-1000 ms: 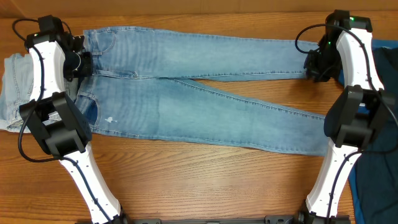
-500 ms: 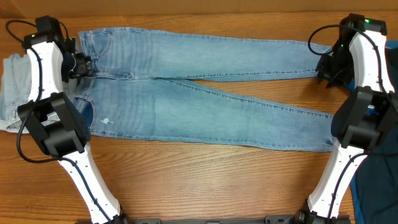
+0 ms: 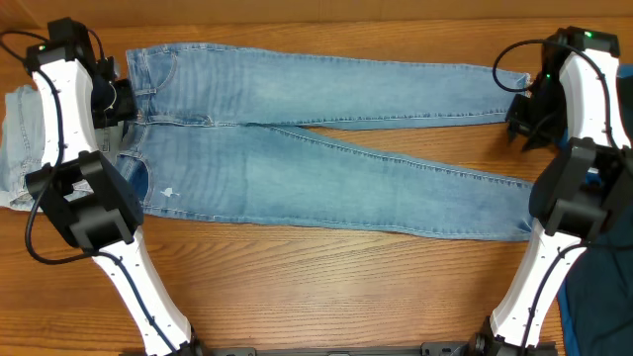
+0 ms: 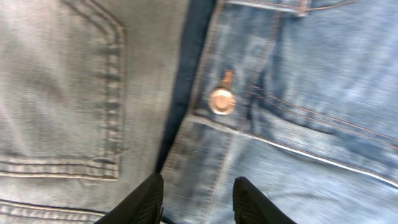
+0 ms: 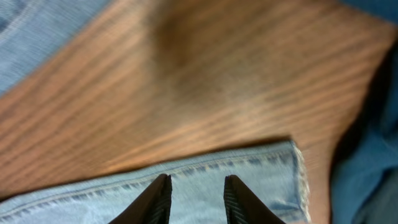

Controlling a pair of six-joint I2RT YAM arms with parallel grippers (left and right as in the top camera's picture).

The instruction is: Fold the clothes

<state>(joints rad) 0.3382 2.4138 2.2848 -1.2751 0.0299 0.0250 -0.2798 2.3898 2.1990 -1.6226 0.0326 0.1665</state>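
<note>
Left arm (image 3: 61, 99) and right arm (image 3: 584, 94): white link shells, black joint housings, thin black cables (image 3: 30, 232) looping beside the joints. Green light (image 3: 586, 38) atop the right arm. Left end effector (image 4: 196, 198) and right end effector (image 5: 196, 194): paired black tapered fingers (image 4: 144, 200).

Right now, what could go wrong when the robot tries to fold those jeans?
The left end effector hangs open by the waistband button, where the jeans meet a paler denim piece; it might pinch both.
The right end effector is open over the leg hem, close to a dark blue garment it could snag.
The legs lie splayed, so a fold may come out crooked.
</note>
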